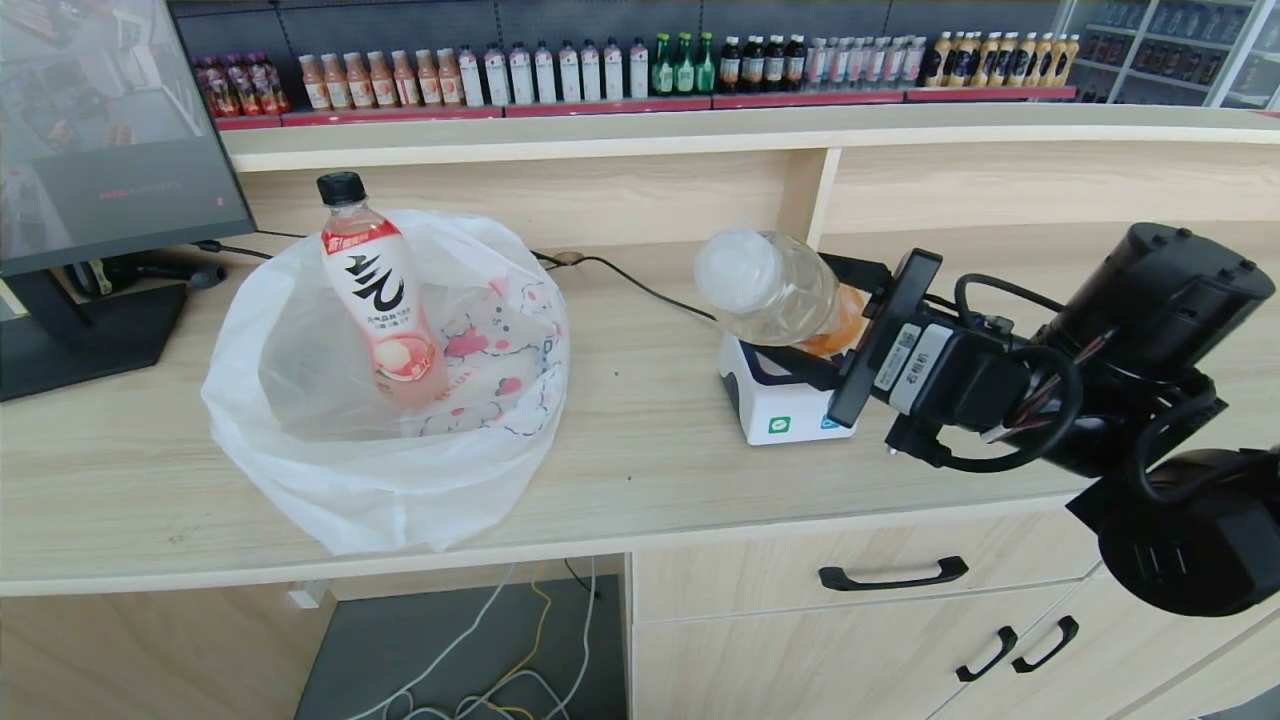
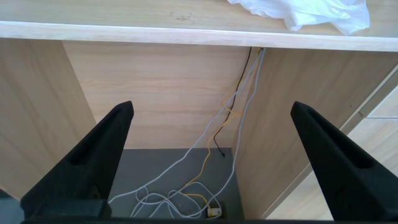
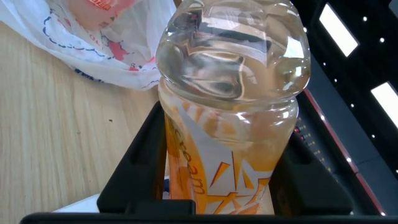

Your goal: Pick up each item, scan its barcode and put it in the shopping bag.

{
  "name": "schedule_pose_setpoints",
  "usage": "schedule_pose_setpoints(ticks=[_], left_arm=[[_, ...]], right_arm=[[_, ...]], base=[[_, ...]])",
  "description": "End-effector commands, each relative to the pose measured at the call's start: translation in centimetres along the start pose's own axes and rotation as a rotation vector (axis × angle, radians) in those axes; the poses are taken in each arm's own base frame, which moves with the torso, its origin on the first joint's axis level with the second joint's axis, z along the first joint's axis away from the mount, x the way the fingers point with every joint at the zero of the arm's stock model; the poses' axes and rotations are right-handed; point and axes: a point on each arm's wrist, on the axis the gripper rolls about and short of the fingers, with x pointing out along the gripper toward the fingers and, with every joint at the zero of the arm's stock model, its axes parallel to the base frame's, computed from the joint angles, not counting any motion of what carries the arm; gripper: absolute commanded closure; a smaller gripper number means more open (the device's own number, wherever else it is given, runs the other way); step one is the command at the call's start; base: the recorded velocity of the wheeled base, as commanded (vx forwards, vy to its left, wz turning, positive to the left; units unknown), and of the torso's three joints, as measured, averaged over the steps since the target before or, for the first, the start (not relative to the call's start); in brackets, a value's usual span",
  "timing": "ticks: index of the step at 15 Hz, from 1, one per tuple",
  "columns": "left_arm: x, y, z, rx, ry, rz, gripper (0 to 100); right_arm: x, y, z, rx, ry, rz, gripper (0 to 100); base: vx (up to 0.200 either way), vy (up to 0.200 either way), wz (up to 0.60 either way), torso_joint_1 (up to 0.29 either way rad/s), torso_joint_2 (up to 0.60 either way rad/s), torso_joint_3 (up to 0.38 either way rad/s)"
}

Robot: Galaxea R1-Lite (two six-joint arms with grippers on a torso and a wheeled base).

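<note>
The clear bottle [image 1: 775,290] with the orange label lies on its side in the air, its white cap towards the shopping bag and its labelled middle pinched between the two black fingers of the right gripper [image 1: 835,320]. In the right wrist view the bottle [image 3: 233,124] fills the gap between those fingers [image 3: 134,171], which press on the label from both sides. It hangs just above the small white scanner [image 1: 785,405], a box that sits on the wooden counter [image 1: 650,450]; whether bottle and scanner touch cannot be told.

Further along the counter, on the robot's left, stands the white plastic shopping bag [image 1: 300,470], its mouth wide open. Inside it a second bottle [image 1: 380,300], with a pink label and a black cap, leans slightly and rises above the rim.

The left gripper [image 2: 212,109] hangs low, below the counter edge, its fingers spread wide with nothing between them. Past it, loose cables [image 2: 186,186] lie on the floor in the gap under the counter.

A dark monitor [image 1: 100,120] stands at the far left of the counter. Drawers with black handles [image 1: 893,577] sit below the scanner, and a shelf of drinks [image 1: 600,70] runs along the back wall.
</note>
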Motion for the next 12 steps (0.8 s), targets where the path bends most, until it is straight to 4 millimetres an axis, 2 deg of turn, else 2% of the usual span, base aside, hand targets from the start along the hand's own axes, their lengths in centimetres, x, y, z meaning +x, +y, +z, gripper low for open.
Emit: schedule_pose_setpoints(ticks=[1, 9, 12], left_arm=[[0.0, 0.0, 0.0, 0.0, 0.0, 0.0, 0], [0.0, 0.0, 0.0, 0.0, 0.0, 0.002, 0], [0.0, 0.0, 0.0, 0.0, 0.0, 0.0, 0]], right_arm=[[0.0, 0.0, 0.0, 0.001, 0.0, -0.001, 100], [0.3, -1.1, 0.2, 0.058, 0.016, -0.075, 100], [0.6, -2.7, 0.9, 0.097, 0.004, -0.136, 100]], base=[[0.0, 0.0, 0.0, 0.0, 0.0, 0.0], [0.0, 0.0, 0.0, 0.0, 0.0, 0.0], [0.0, 0.0, 0.0, 0.0, 0.0, 0.0]])
